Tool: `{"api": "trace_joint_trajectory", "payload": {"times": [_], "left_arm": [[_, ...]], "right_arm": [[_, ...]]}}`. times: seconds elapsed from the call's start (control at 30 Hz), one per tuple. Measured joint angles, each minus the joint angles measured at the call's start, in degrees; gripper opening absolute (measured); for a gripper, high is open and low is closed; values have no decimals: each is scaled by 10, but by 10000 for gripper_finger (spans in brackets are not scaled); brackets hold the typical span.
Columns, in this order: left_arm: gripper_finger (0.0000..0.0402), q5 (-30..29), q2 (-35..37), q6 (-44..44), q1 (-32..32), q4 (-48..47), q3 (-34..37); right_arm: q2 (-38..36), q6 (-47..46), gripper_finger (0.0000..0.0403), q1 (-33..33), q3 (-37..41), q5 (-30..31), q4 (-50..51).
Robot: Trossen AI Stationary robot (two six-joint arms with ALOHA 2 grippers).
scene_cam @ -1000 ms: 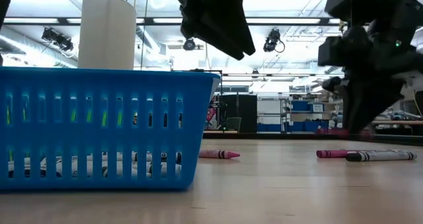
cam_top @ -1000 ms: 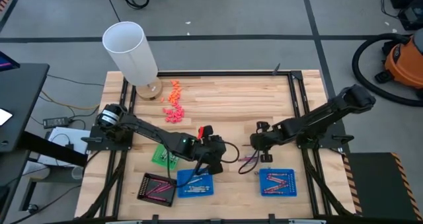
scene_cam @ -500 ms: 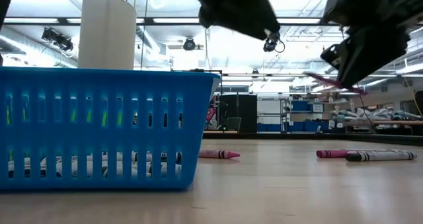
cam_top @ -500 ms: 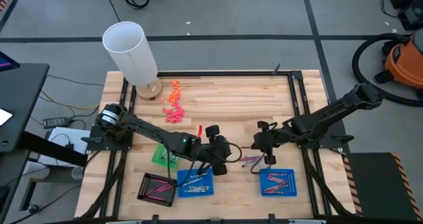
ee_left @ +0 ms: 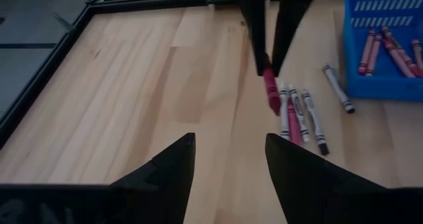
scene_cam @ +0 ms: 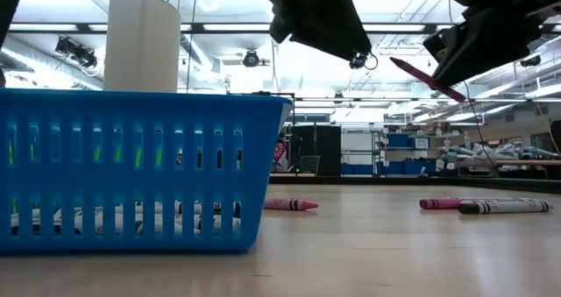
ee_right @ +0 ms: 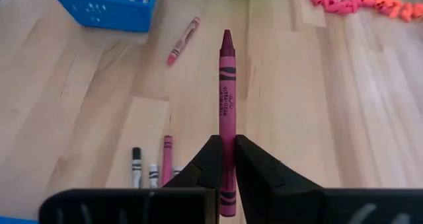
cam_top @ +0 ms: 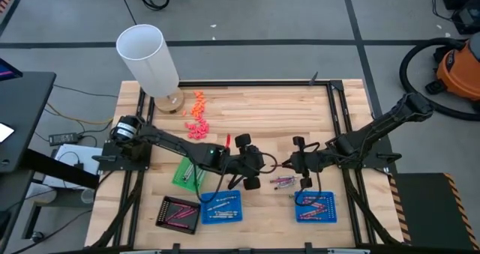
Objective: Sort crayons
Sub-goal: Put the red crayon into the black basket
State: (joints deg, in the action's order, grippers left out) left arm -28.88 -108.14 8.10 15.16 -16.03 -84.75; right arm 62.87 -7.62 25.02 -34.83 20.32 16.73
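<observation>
Trays line the near edge of the worktop (cam_top: 255, 108): a black tray (cam_top: 178, 213) of crayons, a blue tray (cam_top: 222, 208) just right of it, and a second blue tray (cam_top: 314, 207) well apart to the right, holding pinkish-red crayons; a green tray (cam_top: 185, 174) sits just behind the black one. Beyond and between the two blue trays lies a small cluster of loose crayons (cam_top: 283, 182), silvery-grey and pinkish-red, side by side on the wood; one stray pink crayon (ee_right: 184, 39) lies apart, nearer the first blue tray. Just past that cluster the right gripper (cam_top: 301, 162) hangs above the worktop, its jaws pinched nearly closed on a maroon crayon (ee_right: 227, 112), which sticks straight out beyond the fingertips, clear of the surface. The left gripper (cam_top: 250, 164) hovers just left of the cluster, behind the first blue tray, its jaws spread apart and holding nothing. Further back from the cluster, a scatter of orange and pink bits (cam_top: 197, 117) lies on the wood; at the far left corner stands a tall white cylinder (cam_top: 148, 60).
</observation>
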Motion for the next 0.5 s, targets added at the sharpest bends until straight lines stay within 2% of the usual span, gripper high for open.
{"api": "trace_joint_trajectory", "payload": {"times": [0.37, 0.5], "left_arm": [[194, 3, 1, 2, -8, -36, 0], [194, 52, 1, -2, -8, -36, 0]], "right_arm": [[0, 13, 40, 2, 0, 28, -43], [0, 40, 40, 2, 0, 30, -86]]}}
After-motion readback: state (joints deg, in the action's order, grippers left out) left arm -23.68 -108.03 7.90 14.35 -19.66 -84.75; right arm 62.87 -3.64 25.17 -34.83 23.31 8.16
